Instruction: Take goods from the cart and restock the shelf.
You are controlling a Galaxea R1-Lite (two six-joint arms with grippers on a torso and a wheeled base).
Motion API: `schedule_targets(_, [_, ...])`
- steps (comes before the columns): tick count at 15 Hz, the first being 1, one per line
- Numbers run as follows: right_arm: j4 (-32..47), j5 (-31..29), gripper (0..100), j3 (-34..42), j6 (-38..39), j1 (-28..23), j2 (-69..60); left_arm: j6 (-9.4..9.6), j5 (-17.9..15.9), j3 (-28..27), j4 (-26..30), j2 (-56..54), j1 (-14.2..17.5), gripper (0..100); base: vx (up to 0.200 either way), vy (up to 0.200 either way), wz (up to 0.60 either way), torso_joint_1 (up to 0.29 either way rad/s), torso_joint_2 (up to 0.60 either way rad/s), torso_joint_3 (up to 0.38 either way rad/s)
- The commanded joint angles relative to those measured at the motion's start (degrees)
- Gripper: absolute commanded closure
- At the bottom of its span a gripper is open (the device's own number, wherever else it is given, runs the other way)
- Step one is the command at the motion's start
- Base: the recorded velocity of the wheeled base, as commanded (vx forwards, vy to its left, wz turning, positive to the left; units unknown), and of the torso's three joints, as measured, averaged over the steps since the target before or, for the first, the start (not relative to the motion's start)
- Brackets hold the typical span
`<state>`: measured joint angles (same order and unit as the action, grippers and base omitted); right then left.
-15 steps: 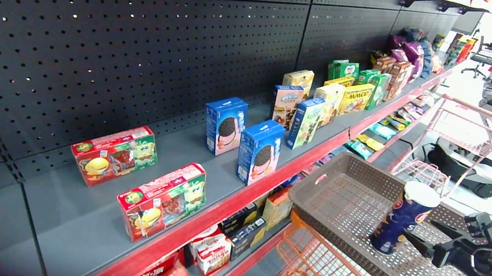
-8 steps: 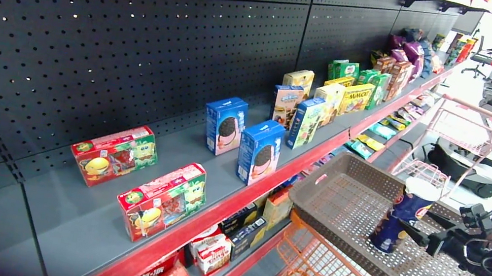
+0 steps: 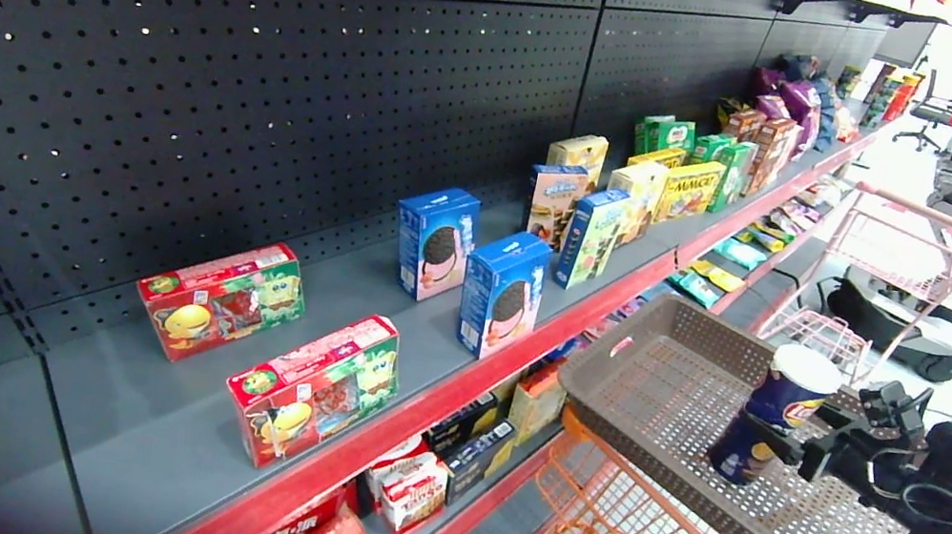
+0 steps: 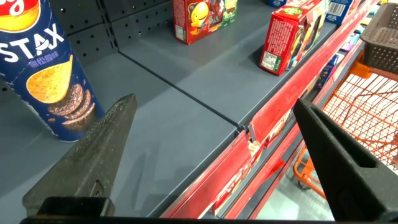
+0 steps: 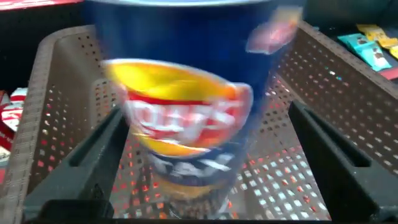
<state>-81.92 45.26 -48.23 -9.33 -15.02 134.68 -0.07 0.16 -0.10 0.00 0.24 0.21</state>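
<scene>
Beside the half-stocked shelf [image 3: 388,330], a blue chip can [image 3: 777,404] stands in the cart's brown basket [image 3: 670,324], between the spread fingers of the right gripper [image 3: 796,435], which look not yet clamped. The pick seems in hand, and next the fingers must close squarely on the can before lifting it. Over the shelf, the left gripper [image 4: 214,109] hangs with its fingers apart.

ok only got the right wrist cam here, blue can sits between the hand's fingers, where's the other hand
observer: the left hand is open over the grey shelf, with nothing in it.
operator: anything stocked near it
observer: yes, a second chips can stands on that shelf beside it.
operator: and farther along
observer: two red boxes, then two blue cookie boxes beyond them.
</scene>
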Motion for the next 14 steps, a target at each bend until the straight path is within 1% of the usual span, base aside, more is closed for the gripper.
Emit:
schedule_targets(1, [-0.17,0.00,0,-0.90,0.27,0.34,0.93,-0.01,0.02,0.01,0.00,0.02,-0.03,0,0.000,0.000,0.00,0.000,0.00,0.000])
schedule_targets(6, [0.01,-0.18,0,-2.93,0.36,0.87,2.52,-0.01,0.02,0.10,0.00,0.02,-0.03,0,0.000,0.000,0.00,0.000,0.00,0.000])
schedule_targets(14, [0.53,-0.35,0,-8.82,1.59,0.52,4.98,-0.01,0.02,0.01,0.00,0.02,-0.03,0,0.000,0.000,0.00,0.000,0.00,0.000])
